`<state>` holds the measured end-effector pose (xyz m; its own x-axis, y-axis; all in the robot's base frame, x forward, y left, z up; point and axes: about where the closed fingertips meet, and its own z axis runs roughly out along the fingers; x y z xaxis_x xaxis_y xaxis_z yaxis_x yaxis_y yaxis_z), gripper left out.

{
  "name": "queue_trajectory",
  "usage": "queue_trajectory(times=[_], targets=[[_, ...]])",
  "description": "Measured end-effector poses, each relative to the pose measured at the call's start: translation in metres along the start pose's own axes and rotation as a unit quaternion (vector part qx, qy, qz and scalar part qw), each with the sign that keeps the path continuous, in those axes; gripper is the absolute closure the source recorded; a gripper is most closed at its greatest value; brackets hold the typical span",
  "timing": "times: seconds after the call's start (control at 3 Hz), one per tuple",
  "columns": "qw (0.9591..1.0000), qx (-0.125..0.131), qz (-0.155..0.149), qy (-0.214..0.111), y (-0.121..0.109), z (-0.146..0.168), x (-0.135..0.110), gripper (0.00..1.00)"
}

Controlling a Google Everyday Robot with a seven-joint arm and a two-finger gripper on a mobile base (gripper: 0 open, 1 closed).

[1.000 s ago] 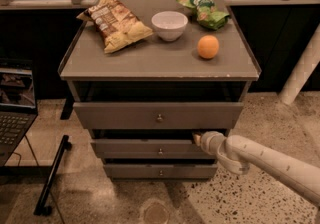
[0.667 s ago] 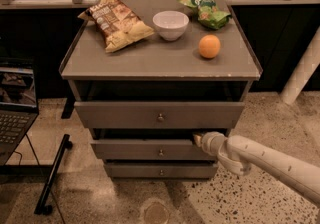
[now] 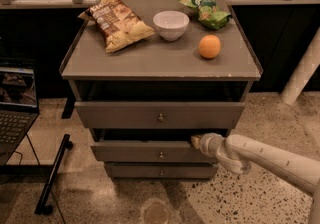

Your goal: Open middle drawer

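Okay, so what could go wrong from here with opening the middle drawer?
The gripper is at the top edge of the middle drawer, right of its knob, so an off-centre pull might skew and jam the drawer. The top drawer front sits just above the gripper; an upward slip could knock it. A jolt to the cabinet might roll the orange off.

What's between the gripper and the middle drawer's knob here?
Nothing: that stretch is bare grey panel. In the camera view the gripper sits at the top edge of the middle drawer, right of its knob.
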<state>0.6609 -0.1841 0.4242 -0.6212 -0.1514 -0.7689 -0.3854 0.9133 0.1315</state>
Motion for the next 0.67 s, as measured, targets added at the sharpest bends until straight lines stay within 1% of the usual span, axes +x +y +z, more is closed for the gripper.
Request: queue_trajectory(times=[0.33,0.67], targets=[[0.9997,-0.01,0.016,0.019,-0.001,-0.011,0.017,1.0],[0.9991,-0.016,0.029,0.029,-0.001,-0.021,0.026,1.0]])
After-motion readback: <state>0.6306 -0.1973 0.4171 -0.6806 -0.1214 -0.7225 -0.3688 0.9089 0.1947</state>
